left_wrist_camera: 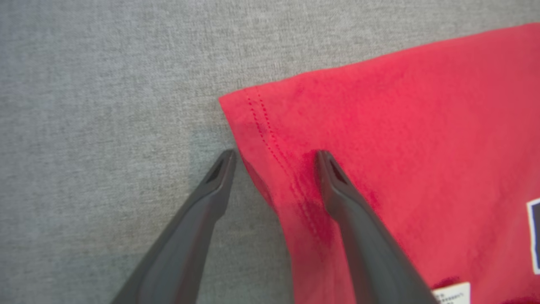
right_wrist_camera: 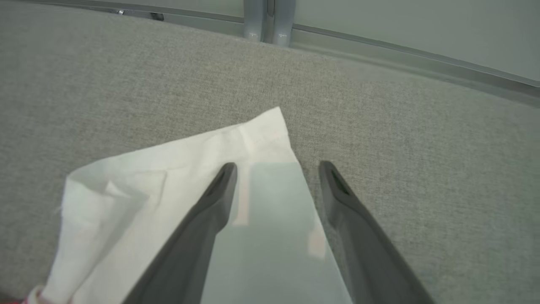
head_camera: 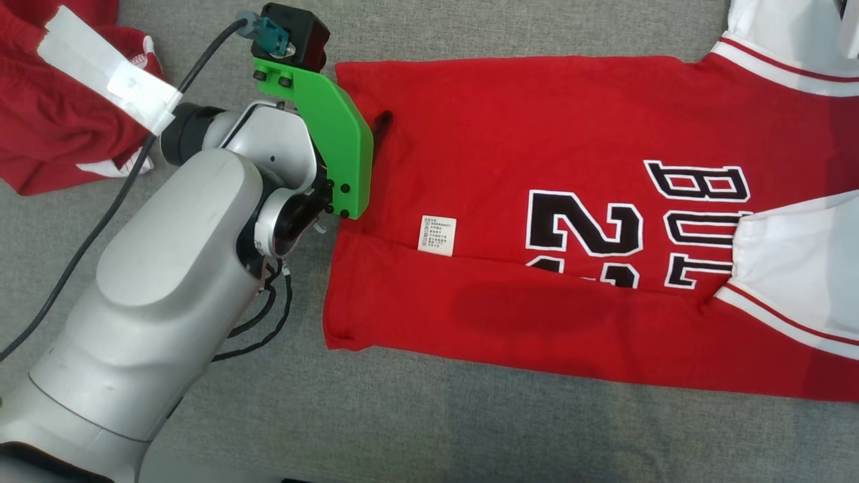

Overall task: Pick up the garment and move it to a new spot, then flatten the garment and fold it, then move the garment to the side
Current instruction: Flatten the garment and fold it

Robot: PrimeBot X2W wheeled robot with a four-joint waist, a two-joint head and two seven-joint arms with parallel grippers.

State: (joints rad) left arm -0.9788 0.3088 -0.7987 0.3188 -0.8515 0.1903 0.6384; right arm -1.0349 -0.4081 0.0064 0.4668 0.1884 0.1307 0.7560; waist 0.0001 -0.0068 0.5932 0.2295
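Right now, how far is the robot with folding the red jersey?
Done: the jersey lies flat on the grey surface, one long side folded in, exposing the care label. In hand: the open left hand straddles the hem corner; the open right hand is over a white sleeve; neither grips. Left: the remaining folds and moving it aside.

**Surroundings of the work area**

A grey woven surface (head_camera: pixel 429 429) spans the whole area. In the head view, a second, crumpled red-and-white cloth (head_camera: pixel 47 127) lies on it at the upper left. In the right wrist view, a pale wall (right_wrist_camera: pixel 422 25) borders the surface's far edge, with a metal upright (right_wrist_camera: pixel 270 21) against it.
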